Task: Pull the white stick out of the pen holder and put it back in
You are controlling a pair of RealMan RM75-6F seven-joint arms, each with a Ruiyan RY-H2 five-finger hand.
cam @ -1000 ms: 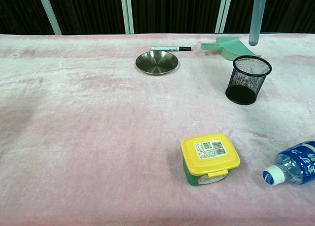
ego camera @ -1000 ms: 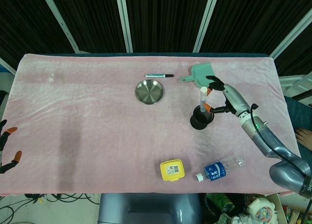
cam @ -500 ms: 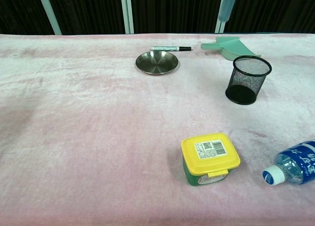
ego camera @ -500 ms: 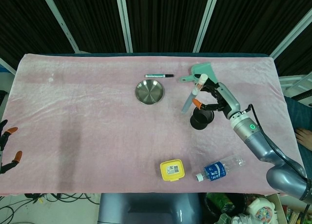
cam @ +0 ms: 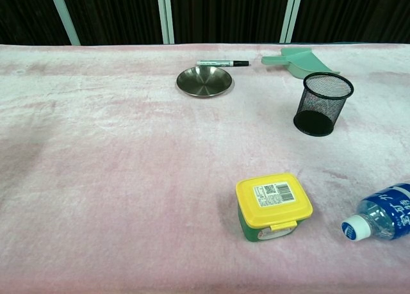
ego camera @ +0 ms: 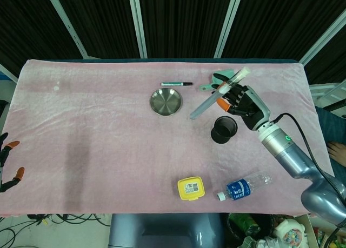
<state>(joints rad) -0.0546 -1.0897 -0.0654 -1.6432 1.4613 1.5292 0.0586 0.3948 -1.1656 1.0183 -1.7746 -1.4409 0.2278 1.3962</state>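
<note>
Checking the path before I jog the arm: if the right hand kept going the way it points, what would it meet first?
Nothing on the table; the green plastic dustpan is just beyond the right hand gripping the tilted white stick; the hand is high up, so it would pass above.

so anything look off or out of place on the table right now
Only the water bottle lies on its side near the front edge. The white stick is out of the pen holder, held tilted by the right hand, as the task expects.

A: Lighting? Even, bright overhead, both views sharp.
B: Shadows soft and short; faint one beside the pen holder (cam: 323,104). Small glare on the steel dish (cam: 204,81). Backdrop dark, no blur.
</note>
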